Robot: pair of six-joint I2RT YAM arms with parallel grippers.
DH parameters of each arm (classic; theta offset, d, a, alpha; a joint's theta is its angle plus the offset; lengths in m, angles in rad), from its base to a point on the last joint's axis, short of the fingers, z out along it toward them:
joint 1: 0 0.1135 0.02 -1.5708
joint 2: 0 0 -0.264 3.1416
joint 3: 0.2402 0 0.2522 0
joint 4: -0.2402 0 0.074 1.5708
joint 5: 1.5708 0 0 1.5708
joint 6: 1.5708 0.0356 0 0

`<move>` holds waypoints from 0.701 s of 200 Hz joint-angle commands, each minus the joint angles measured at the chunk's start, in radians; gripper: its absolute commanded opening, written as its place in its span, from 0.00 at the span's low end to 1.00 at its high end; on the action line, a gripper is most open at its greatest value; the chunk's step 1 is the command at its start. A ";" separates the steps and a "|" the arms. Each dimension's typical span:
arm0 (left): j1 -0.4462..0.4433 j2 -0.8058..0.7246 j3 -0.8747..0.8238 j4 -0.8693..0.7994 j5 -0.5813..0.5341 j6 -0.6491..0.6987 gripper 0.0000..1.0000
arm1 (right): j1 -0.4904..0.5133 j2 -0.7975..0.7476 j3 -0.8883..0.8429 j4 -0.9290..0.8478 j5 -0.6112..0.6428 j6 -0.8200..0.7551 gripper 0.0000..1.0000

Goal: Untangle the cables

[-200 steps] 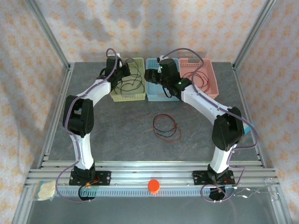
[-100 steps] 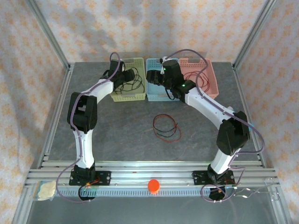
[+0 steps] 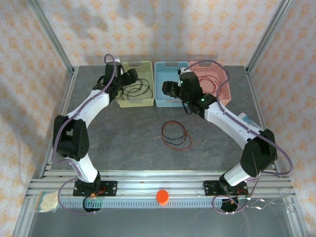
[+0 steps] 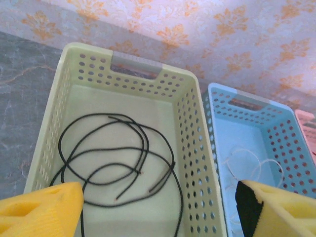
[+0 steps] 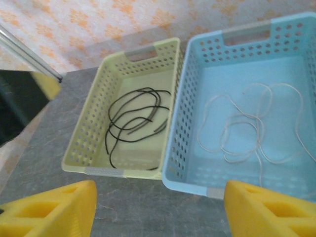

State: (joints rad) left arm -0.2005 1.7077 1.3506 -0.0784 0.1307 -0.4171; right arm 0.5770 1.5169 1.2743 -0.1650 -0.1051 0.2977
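Top external: left claw (image 3: 131,77) newly open.

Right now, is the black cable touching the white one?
Apart. The right wrist view shows the black cable in the yellow basket, the white cable in the blue basket.

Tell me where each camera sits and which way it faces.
Top external: high behind the arm bases, looking down over the table; left arm and right arm show.
Left wrist: over the green basket, looking down at the black cable; yellow jaws apart at bottom corners.
Right wrist: in front of the blue basket, facing its whitish cable; yellow jaws apart below.
Shared: both wrist views show the green basket's black cable.
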 commanded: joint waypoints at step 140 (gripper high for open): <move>-0.517 -0.335 -0.593 0.233 -0.197 -0.157 0.82 | 0.000 -0.237 -0.438 -0.181 0.138 0.150 0.67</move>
State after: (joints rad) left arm -0.6571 1.3964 0.8085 0.0662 0.0017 -0.4934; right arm 0.5770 1.2835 0.8711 -0.2760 0.0040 0.3870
